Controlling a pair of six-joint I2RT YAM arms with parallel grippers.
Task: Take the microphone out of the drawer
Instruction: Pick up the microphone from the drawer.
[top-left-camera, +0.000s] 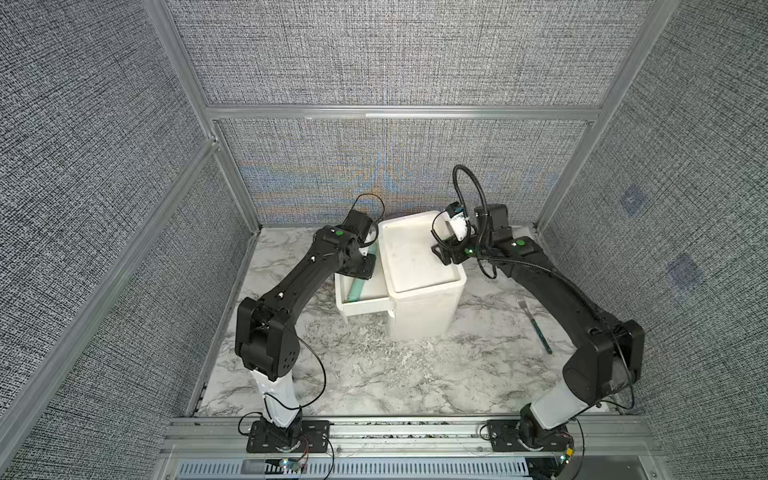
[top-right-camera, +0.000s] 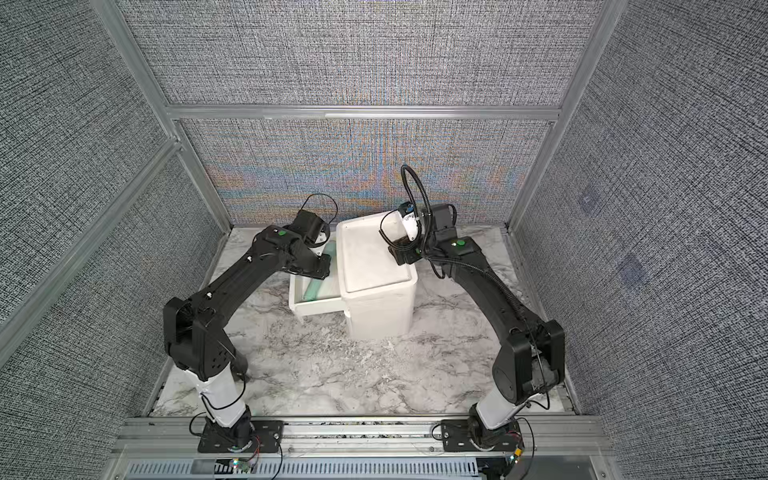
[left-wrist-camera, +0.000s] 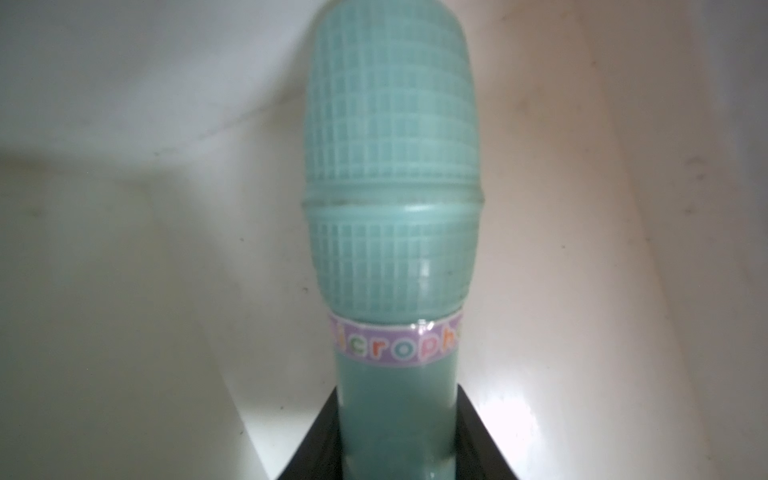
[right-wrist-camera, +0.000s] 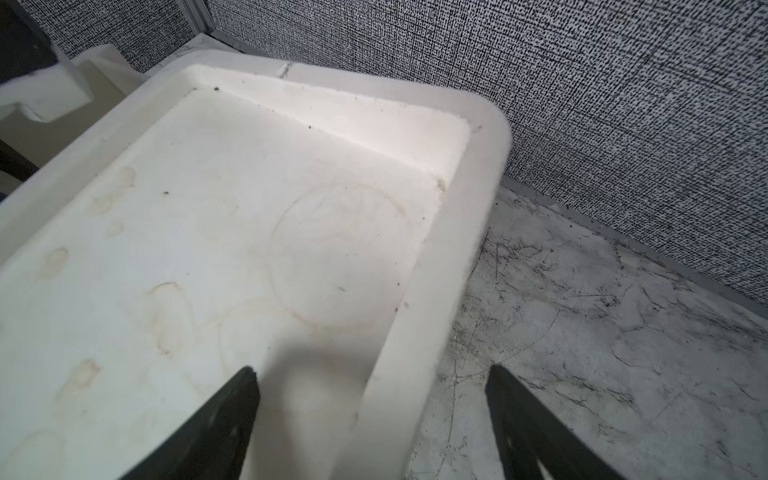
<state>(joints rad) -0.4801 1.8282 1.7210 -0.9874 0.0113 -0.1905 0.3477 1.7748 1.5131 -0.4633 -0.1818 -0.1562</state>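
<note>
The step in hand looks like the grasp itself. The drawer (top-left-camera: 361, 306) stands pulled out on the left of the white cabinet (top-left-camera: 424, 307), and the mint-green microphone (top-left-camera: 356, 289) lies inside it along its length, head toward the back. The left arm reaches down into the drawer. In the left wrist view the left tool (left-wrist-camera: 397, 392) is narrow, its dark fingers (left-wrist-camera: 322, 440) against both sides of the microphone's handle, just below the head. That reads as a hold on the handle (how firm it is I cannot tell). The microphone looks to be low in the drawer, not yet lifted out.

The next move probably calls for a straight lift, high enough for the head to pass the drawer's wall and the cabinet's edge, and then a carry out over the marble surface (top-left-camera: 374, 374).

Further right, the right tool (right-wrist-camera: 372, 370) is wide and holds nothing. Its fingers straddle the raised rim of the cabinet's top, perhaps to steady it. A fork (top-left-camera: 536, 324) with a green handle lies on the surface well to the right, apart from everything.

The only writing is a purple band (left-wrist-camera: 397, 347) below the microphone's head. It shows coloured letters "icroph" (surely part of "microphone").
</note>
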